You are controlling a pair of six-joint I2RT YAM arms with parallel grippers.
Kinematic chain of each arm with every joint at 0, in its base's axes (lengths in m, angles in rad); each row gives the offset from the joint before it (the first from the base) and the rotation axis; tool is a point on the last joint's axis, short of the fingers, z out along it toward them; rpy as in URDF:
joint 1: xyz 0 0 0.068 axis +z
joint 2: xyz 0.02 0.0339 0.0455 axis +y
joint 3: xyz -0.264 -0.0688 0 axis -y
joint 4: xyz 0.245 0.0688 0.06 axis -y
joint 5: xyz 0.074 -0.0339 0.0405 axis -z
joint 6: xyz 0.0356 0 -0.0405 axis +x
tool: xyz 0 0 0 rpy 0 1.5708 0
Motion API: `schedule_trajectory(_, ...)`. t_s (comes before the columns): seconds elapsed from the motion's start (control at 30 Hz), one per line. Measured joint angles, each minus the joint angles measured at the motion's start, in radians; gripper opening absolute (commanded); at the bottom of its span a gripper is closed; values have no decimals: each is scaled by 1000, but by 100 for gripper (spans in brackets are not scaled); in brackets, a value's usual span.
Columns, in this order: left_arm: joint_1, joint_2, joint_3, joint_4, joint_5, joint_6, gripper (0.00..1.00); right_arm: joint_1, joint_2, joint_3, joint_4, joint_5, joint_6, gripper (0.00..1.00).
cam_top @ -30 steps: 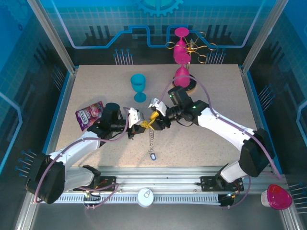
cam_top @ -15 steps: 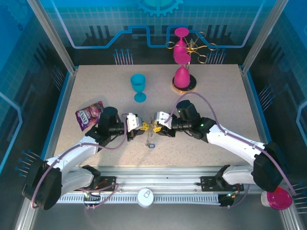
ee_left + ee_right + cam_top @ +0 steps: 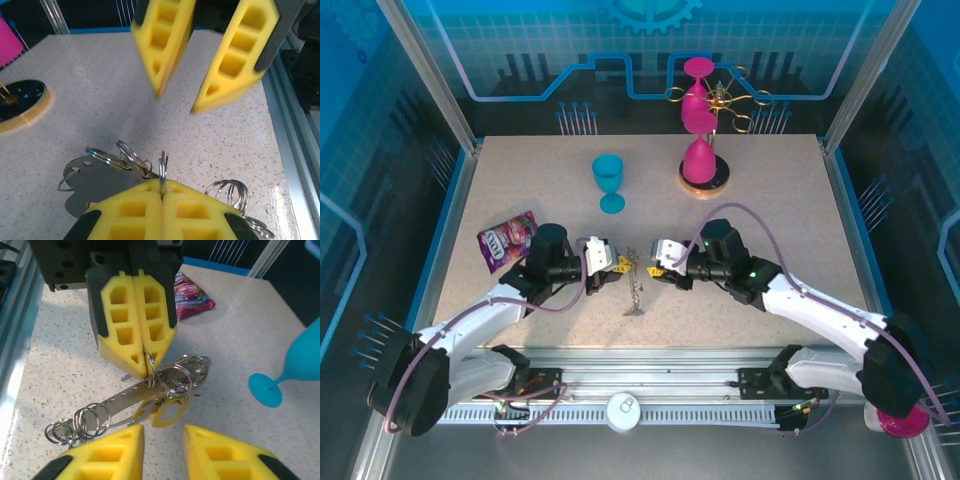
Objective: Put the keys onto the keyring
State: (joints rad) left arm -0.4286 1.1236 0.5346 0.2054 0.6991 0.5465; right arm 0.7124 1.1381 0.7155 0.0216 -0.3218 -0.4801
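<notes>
My left gripper [image 3: 611, 265] is shut on a thin metal ring of the keyring [image 3: 163, 165], which stands on edge between its yellow pads [image 3: 130, 210]. A flat silvery strip with holes [image 3: 120, 397] and several loose rings [image 3: 187, 372] hang from that ring. A yellow-headed key [image 3: 170, 412] hangs under the strip above the table. The bunch [image 3: 636, 290] trails toward the near edge. My right gripper [image 3: 656, 268] faces the left one, a little apart. Its jaws are open with nothing between them [image 3: 162, 432], just short of the yellow key.
A blue goblet [image 3: 609, 180] stands behind the grippers. A purple snack packet [image 3: 506, 238] lies at the left. A stand with pink goblets [image 3: 703, 160] is at the back, its round base [image 3: 20, 102] on the table. The metal front rail [image 3: 295, 150] runs close by.
The right gripper has backed off to the right and its jaws have narrowed. The left gripper stays shut on the ring, and the bunch now hangs lower toward the table.
</notes>
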Motion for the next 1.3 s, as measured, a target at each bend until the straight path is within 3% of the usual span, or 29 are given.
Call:
schedule_trajectory(0.1,0,32,26,-24,17,-35,0,2,-34,-5,-5,-15,17,16)
schedule_trajectory(0.47,1,49,35,11,109,-123,0,21,76,-5,48,-87,95,27)
schedule_trajectory(0.7,1,60,35,48,148,-130,0,20,86,-5,70,-91,118,28)
schedule_trajectory(1.1,1,69,35,64,171,-130,0,15,86,-5,123,-140,151,20)
schedule_trajectory(1.3,1,69,35,63,181,-130,0,12,86,-5,135,-152,166,2)
